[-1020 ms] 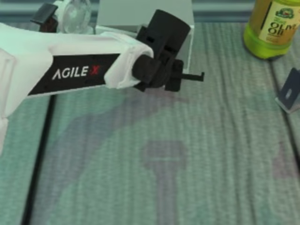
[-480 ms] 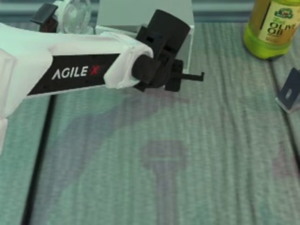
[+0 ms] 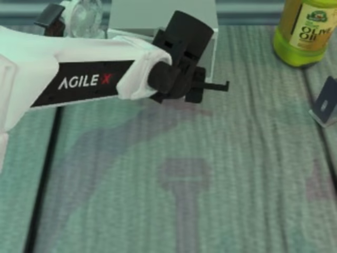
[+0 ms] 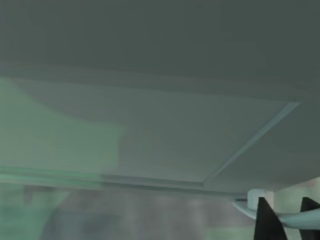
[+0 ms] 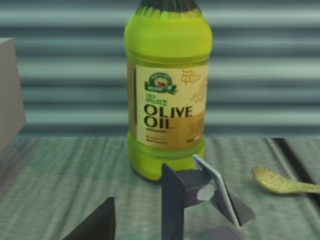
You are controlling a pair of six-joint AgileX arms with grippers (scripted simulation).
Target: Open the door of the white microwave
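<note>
Reaching across the far edge, the left gripper (image 3: 213,84) sits at the white microwave (image 3: 163,16), its long side running along that edge. I cannot tell how its fingers stand. Open tabletop (image 3: 184,184) spreads nearer; olive oil bottle (image 3: 306,29) stands far right.

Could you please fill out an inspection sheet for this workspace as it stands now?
Surface: green-grey planked table, arm shadows on it.
Job's things: white microwave at the far edge; door fills the left wrist view, open or shut cannot be told.
Clutter: olive oil bottle far right; small metal stand at right edge; wooden spoon; round fan far left.
Grippers: left gripper at the microwave's front; right gripper low, facing the bottle.
Cables: nothing seen.
Surroundings: slatted wall behind.
</note>
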